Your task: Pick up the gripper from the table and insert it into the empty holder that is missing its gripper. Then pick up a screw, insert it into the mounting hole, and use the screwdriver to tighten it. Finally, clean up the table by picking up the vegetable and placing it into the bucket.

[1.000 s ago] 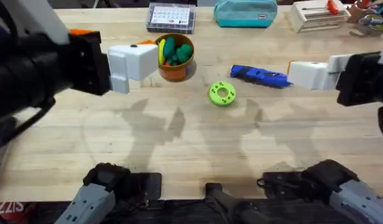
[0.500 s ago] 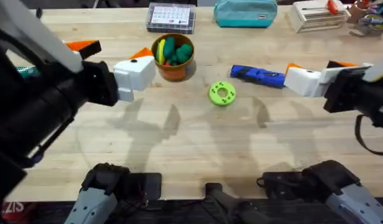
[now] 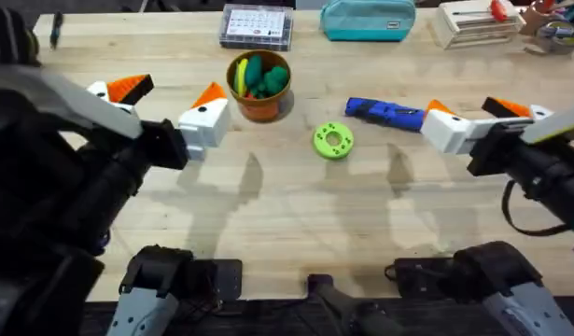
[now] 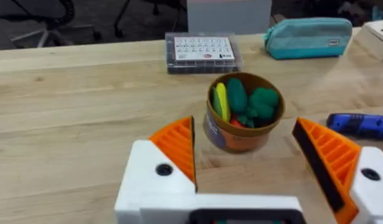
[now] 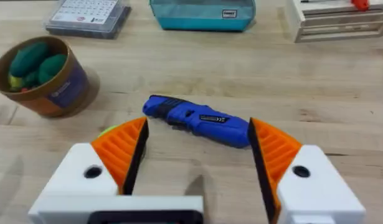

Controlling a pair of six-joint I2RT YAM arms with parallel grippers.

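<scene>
Both the left gripper (image 3: pixel 165 101) and right gripper (image 3: pixel 475 112) hover with fingers apart, flanking the bucket (image 3: pixel 259 86) containing the vegetable (image 3: pixel 266 77), with the screwdriver (image 3: pixel 387 113) beside the right gripper.

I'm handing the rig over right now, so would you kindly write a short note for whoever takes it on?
Left gripper: open, empty, raised near the bucket.
Right gripper: open, empty, just short of the screwdriver.
The bucket stands upright on the table; the vegetable lies inside it with other toy pieces. The screwdriver lies flat to the bucket's right, and a lime-green disc sits between them.
Done: the vegetable is in the bucket.
Left: I cannot see a loose gripper, holder or screws, so check the insertion and tightening steps before moving on.
</scene>
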